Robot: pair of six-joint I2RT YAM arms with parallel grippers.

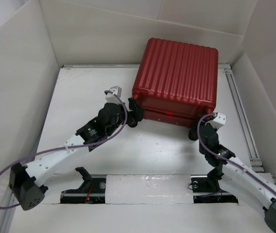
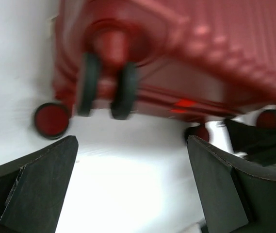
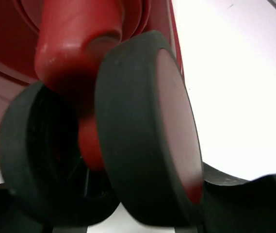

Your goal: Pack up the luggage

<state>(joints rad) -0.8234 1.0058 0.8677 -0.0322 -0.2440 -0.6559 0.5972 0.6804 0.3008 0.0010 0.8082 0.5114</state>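
Note:
The luggage [image 1: 176, 77], a red ribbed hard-shell suitcase, lies shut and flat at the back of the table. My left gripper [image 1: 127, 112] hovers at its near left corner, open with only bare table between the fingers [image 2: 40, 184]. A dark twin wheel [image 2: 106, 90] sits just ahead of it, blurred. My right gripper [image 1: 199, 127] is at the near right corner. There a twin wheel [image 3: 142, 131] on its red stem fills the right wrist view, right up against the jaws. One dark finger [image 3: 259, 199] shows to its right. The jaws stand apart.
White walls [image 1: 16, 73] box in the table on the left, back and right. A metal rail [image 1: 239, 107] runs along the right side. The arm base mounts [image 1: 91, 187] sit at the near edge. Another wheel with a red hub [image 2: 52, 120] rests on the table.

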